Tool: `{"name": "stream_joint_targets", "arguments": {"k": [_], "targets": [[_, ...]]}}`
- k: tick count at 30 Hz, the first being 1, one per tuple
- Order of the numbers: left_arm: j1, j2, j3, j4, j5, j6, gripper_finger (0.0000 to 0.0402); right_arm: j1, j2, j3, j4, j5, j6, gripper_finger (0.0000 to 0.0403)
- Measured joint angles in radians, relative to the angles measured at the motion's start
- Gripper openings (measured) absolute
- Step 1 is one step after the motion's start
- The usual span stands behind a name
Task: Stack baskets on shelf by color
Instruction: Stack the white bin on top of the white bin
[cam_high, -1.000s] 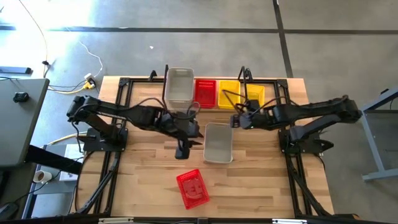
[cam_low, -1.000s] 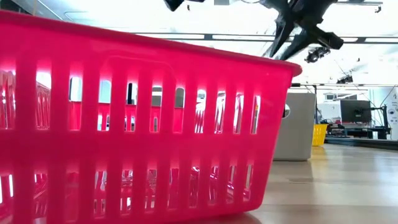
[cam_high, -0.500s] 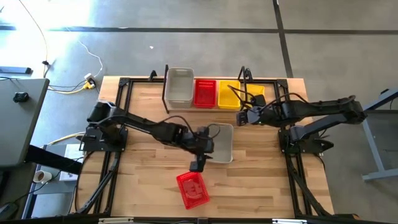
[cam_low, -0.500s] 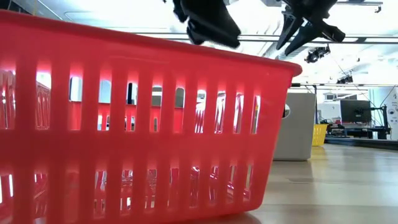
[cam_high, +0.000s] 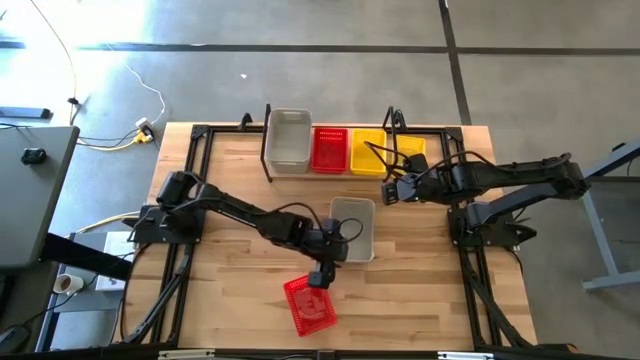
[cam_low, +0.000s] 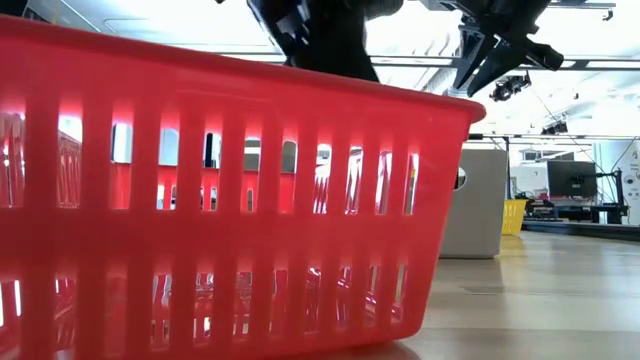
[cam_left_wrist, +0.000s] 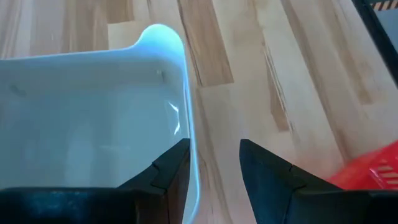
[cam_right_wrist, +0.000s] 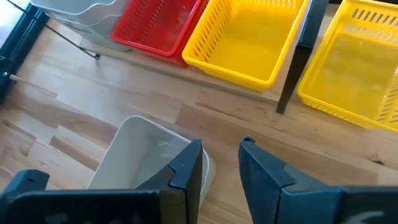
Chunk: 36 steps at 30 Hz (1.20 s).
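Since a second ago the left gripper (cam_high: 322, 275), jaws parted and empty, has dropped down-frame to the rim of the clear-grey basket, likely its next pick.

Were two dark, slim, jointed arms (cam_high: 230, 207) with looping black cables and blunt, wedge-shaped black fingers (cam_left_wrist: 267, 171).

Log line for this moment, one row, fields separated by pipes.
left gripper: open, over rim of clear-grey basket | right gripper: open, hovering by shelf | clear-grey basket: on table, unstacked
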Motion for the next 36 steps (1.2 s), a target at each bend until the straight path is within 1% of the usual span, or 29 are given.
{"name": "stream_joint_targets", "arguments": {"k": [3, 9, 17, 19, 21, 26, 27, 32, 36], "targets": [[0.0, 0.016, 0.0, -0.003, -0.02, 0.0, 0.0129, 0.0, 0.0, 0.0, 0.0, 0.0, 0.009, 0.0089], [0.001, 0.05, 0.0, 0.006, -0.02, 0.0, 0.0129, 0.001, 0.0, 0.0, 0.0, -0.011, 0.013, 0.0089], [0.001, 0.063, -0.001, 0.0, -0.024, 0.001, 0.0125, 0.001, 0.0, 0.0, 0.001, -0.017, 0.027, 0.0089], [0.001, 0.063, -0.001, -0.004, -0.024, 0.011, 0.0114, 0.001, 0.0, 0.0, 0.001, -0.018, 0.027, 0.0089], [0.002, 0.063, -0.001, -0.007, -0.035, 0.025, 0.0094, 0.001, 0.0, 0.0, 0.001, -0.018, 0.027, 0.0089], [0.002, 0.063, -0.001, -0.012, -0.045, 0.044, 0.0021, 0.001, 0.0, 0.0, 0.001, -0.021, 0.027, 0.0089], [0.002, 0.063, -0.001, -0.012, -0.045, 0.044, 0.0011, 0.001, 0.0, 0.0, 0.001, -0.021, 0.027, 0.0089], [0.001, 0.053, 0.023, -0.052, -0.006, 0.045, 0.0005, 0.001, 0.0, 0.0, 0.001, -0.02, 0.027, 0.0089], [0.0, 0.016, 0.055, -0.102, -0.004, 0.083, 0.0003, 0.001, 0.0, 0.0, 0.001, -0.02, 0.027, 0.0089]]}}
